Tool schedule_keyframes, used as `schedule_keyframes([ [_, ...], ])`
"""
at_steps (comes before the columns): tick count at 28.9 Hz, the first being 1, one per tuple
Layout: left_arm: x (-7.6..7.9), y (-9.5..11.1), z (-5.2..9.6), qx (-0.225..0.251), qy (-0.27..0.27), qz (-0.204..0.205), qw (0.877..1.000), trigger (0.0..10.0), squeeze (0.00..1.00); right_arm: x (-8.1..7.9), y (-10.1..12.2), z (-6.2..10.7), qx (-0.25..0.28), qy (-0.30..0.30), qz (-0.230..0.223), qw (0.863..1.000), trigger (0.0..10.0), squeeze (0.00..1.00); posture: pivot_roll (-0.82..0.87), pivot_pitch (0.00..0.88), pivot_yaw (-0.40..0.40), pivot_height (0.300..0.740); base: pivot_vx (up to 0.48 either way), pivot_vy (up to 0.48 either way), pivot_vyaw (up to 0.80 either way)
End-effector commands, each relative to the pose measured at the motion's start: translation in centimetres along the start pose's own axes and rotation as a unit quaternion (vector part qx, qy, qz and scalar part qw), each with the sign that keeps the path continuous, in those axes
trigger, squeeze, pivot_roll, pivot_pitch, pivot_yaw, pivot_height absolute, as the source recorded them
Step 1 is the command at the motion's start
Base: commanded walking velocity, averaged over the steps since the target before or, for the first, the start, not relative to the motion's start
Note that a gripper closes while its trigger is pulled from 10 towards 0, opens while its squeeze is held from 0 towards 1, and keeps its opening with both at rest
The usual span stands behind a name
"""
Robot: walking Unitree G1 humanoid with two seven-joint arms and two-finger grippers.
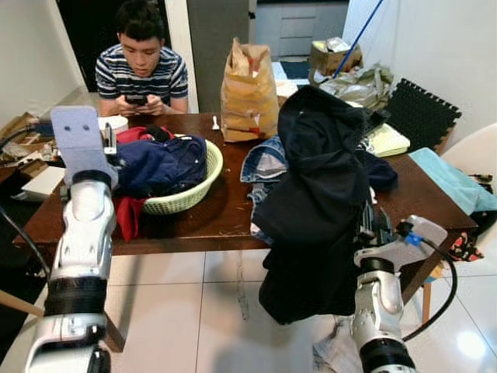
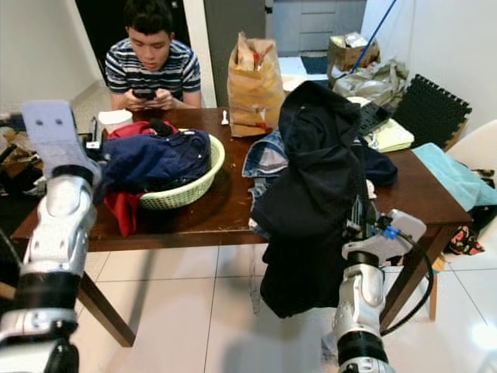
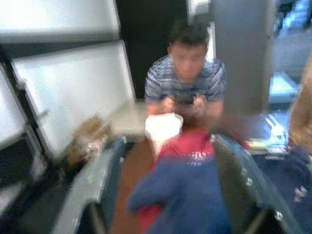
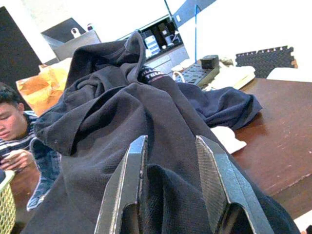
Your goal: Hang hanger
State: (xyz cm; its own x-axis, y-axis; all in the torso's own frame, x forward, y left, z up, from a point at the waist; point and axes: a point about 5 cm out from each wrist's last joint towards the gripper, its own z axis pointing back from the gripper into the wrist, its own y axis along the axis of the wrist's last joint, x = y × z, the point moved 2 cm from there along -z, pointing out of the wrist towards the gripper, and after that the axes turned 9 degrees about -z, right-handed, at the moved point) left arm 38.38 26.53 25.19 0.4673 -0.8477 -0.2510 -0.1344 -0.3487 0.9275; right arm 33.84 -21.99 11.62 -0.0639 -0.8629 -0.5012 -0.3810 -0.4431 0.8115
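A black hooded sweatshirt hangs bunched and upright over the table's front edge, its hood (image 4: 141, 73) at the top. My right gripper (image 4: 170, 142) is partly open at the sweatshirt's fabric from below, with cloth between its fingers (image 4: 127, 180). I cannot make out a hanger; the cloth hides whatever is inside it. My left gripper (image 3: 168, 144) is raised at the table's left end beside the laundry basket (image 1: 203, 186). It is open and holds nothing.
The green basket holds a blue garment (image 1: 159, 163) and a red one (image 1: 128, 214). A person (image 1: 140, 70) sits behind the brown table (image 1: 210, 221) with a phone. A paper bag (image 1: 248, 89), denim (image 1: 264, 159), a teal cloth (image 1: 454, 179) and a white chair (image 1: 474, 151) stand around.
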Motion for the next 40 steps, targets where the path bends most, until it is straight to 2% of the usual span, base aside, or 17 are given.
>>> schedule_keyframes([
  [1,-1.1,-1.9,-0.8,-0.065,0.003,-0.005,0.998,10.0,1.0,-1.2,0.0,-0.4,-0.004,0.027,0.0,1.0,10.0,0.0,0.08,0.018,-0.006,0.74,0.0,0.0,0.0],
  [2,-1.8,-3.2,-1.5,-0.114,-0.007,-0.008,0.993,10.0,1.0,-1.7,-0.2,-0.4,-0.011,0.044,0.005,0.999,10.0,0.0,0.07,0.028,-0.007,0.74,0.0,0.0,0.0],
  [3,-2.5,-4.0,-1.9,-0.145,-0.009,-0.014,0.989,10.0,1.0,-1.9,-0.3,-0.4,-0.014,0.053,0.007,0.998,10.0,0.0,0.07,0.033,-0.01,0.74,0.0,0.0,0.0],
  [4,-2.9,-4.3,-2.1,-0.155,-0.01,-0.018,0.988,10.0,1.0,-2.0,-0.3,-0.3,-0.014,0.056,0.006,0.998,10.0,0.0,0.07,0.033,-0.01,0.74,0.0,0.0,0.0],
  [9,-3.0,-4.9,-2.2,-0.176,-0.027,-0.011,0.984,10.0,1.0,-1.8,-0.3,-0.1,-0.014,0.054,0.003,0.998,10.0,0.0,0.07,0.045,-0.011,0.74,0.0,0.0,0.0],
  [15,-1.8,-5.6,-2.0,-0.199,-0.089,0.003,0.976,10.0,1.0,-1.5,-0.2,0.4,-0.015,0.056,0.004,0.998,10.0,0.0,0.06,0.07,-0.015,0.74,0.0,0.0,0.0],
  [16,-1.0,-5.6,-1.9,-0.192,-0.122,-0.001,0.974,10.0,0.0,-1.5,-0.2,0.6,-0.014,0.057,0.005,0.998,10.0,0.0,0.06,0.073,-0.013,0.74,0.0,0.0,0.0],
  [17,-0.1,-5.3,-1.9,-0.175,-0.151,-0.012,0.973,10.0,0.0,-1.5,-0.1,0.7,-0.013,0.058,0.004,0.998,10.0,0.0,0.05,0.078,-0.008,0.74,0.0,0.0,0.0],
  [18,-0.1,-5.3,-1.9,-0.175,-0.151,-0.012,0.973,10.0,0.0,-1.5,-0.1,0.7,-0.013,0.058,0.004,0.998,10.0,0.0,0.05,0.078,-0.008,0.74,0.0,0.0,0.0],
  [20,0.8,-4.8,-1.9,-0.154,-0.184,-0.023,0.971,10.0,0.0,-1.7,-0.1,0.9,-0.013,0.06,0.002,0.998,10.0,0.0,0.05,0.079,-0.007,0.74,0.0,0.0,0.0],
  [21,1.2,-4.6,-2.0,-0.146,-0.194,-0.016,0.97,10.0,0.0,-1.7,-0.1,1.0,-0.014,0.06,0.0,0.998,10.0,0.0,0.05,0.086,-0.003,0.74,0.0,0.0,0.0],
  [24,1.6,-4.5,-1.9,-0.142,-0.203,-0.01,0.969,10.0,0.0,-1.7,-0.2,1.1,-0.015,0.059,-0.002,0.998,10.0,0.0,0.04,0.091,0.001,0.74,0.0,0.0,0.0],
  [26,2.4,-5.2,-1.4,-0.155,-0.221,-0.01,0.963,10.0,0.0,-1.8,-0.3,1.4,-0.018,0.058,-0.004,0.998,10.0,0.0,0.04,0.097,0.005,0.74,0.0,0.0,0.0],
  [31,2.7,-6.3,-0.9,-0.18,-0.231,-0.018,0.956,10.0,0.0,-1.8,-0.3,1.6,-0.019,0.058,-0.004,0.998,10.0,0.0,0.03,0.101,0.008,0.74,0.0,0.0,0.0],
  [38,2.5,-6.6,-0.9,-0.19,-0.224,-0.018,0.956,10.0,0.0,-1.4,-0.2,1.7,-0.025,0.057,0.003,0.998,10.0,0.0,0.03,0.108,0.011,0.74,0.0,0.0,0.0],
  [39,2.4,-6.7,-0.9,-0.193,-0.219,-0.018,0.956,8.7,0.0,-1.4,-0.2,1.8,-0.026,0.056,0.004,0.998,10.0,0.0,0.03,0.108,0.011,0.74,0.0,0.0,0.0],
  [40,2.4,-6.7,-0.9,-0.193,-0.219,-0.018,0.956,8.7,0.0,-1.4,-0.2,1.8,-0.026,0.056,0.004,0.998,10.0,0.0,0.03,0.108,0.011,0.74,0.0,0.0,0.0],
])
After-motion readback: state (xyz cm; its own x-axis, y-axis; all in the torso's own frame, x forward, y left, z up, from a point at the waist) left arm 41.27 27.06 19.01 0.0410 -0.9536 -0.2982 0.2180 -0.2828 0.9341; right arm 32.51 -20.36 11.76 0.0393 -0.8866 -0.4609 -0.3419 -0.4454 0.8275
